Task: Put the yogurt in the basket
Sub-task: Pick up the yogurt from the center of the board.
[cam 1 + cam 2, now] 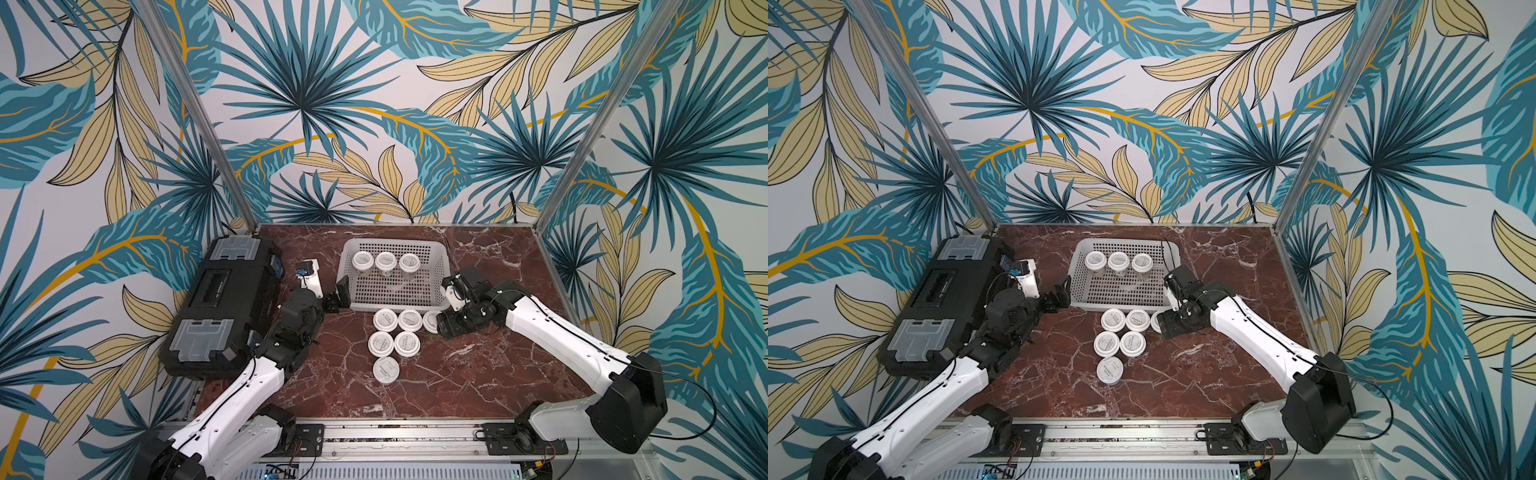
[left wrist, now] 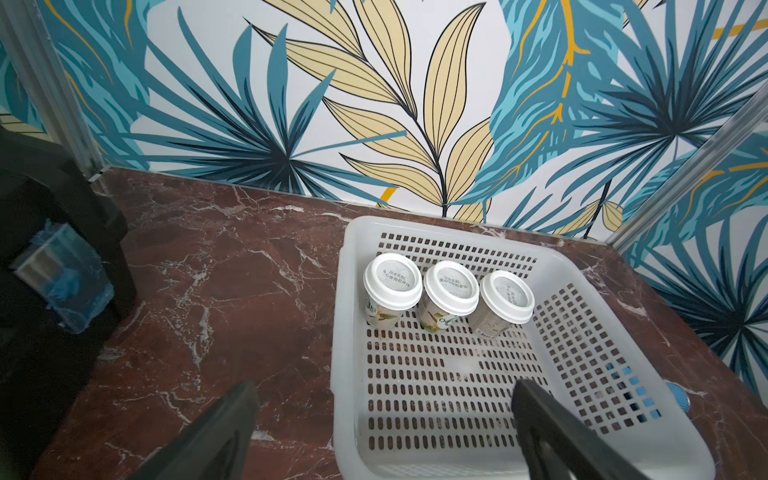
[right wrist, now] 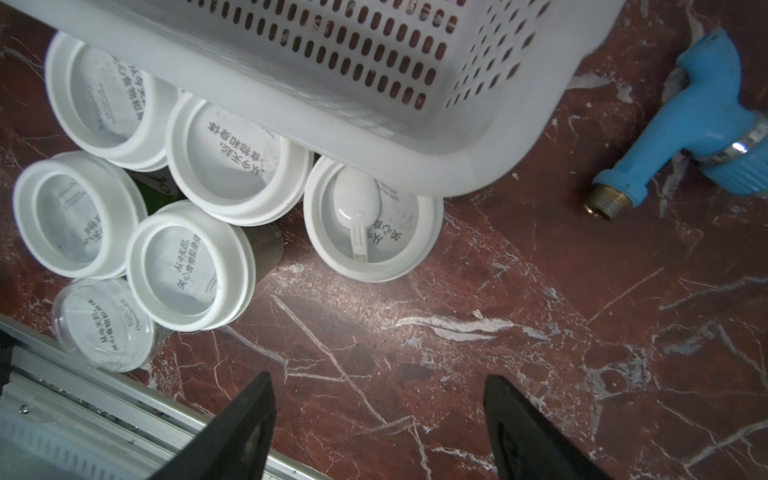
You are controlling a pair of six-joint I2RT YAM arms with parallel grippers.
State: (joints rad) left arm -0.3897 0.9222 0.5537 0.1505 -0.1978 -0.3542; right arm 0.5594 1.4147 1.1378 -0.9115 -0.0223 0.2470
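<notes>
Standing in a row inside basket [image 1: 395, 241], toward its far wall: three yogurt jars [image 1: 386, 262]. Clustered on marble table [image 1: 478, 374] just beside near rim: six more jars [image 1: 407, 344]. Left gripper [image 1: 337, 296] spread wide, empty, at basket's left side. Right gripper [image 3: 378, 399] parted, empty, near rightmost table jar. Black toolbox [image 1: 224, 307] far left.

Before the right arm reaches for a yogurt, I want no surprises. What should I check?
1. Right gripper open, empty: ok.
2. Left gripper open, empty, by basket: ok.
3. Three yogurts upright in basket, room left: ok.
4. Nearest yogurt clear of basket rim: cannot tell.
5. Blue tap away from the six table yogurts: ok.
</notes>
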